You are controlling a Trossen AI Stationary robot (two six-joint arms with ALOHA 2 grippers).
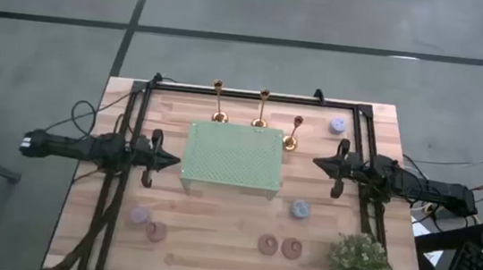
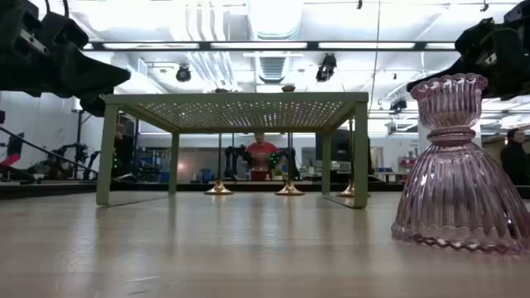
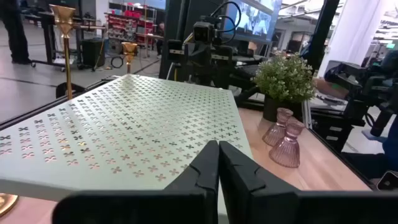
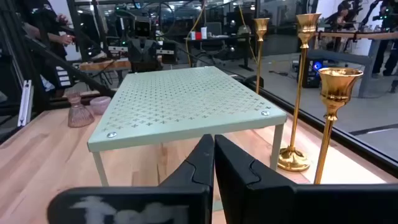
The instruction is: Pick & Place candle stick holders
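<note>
Hovering with its fingers pressed together and nothing between them, the right gripper sits just off the right edge of the green perforated shelf, pointing toward nine o'clock in the overhead view. From there, the nearest candle stick holder stands at about eleven o'clock, close by, just beyond the shelf's far right corner; its stem runs vertical, so a sideways grasp across the stem looks like the natural approach. In the right wrist view this same candlestick rises close beside the fingers, cup up, base hidden below the picture's edge.

Farther out at ten o'clock, the middle candle stick holder and the left candle stick holder stand upright along the shelf's far edge, near each other.

The left gripper, likewise closed and empty, waits off the shelf's left edge, pointing to three o'clock; the left candlestick lies at roughly one o'clock from it, with the shelf corner between.

My judgement is that the right arm is the nearer one for the first pick: it must spread its fingers, swing toward eleven o'clock, and close on the thin stem without knocking it over, since the tall narrow form will tip easily.
</note>
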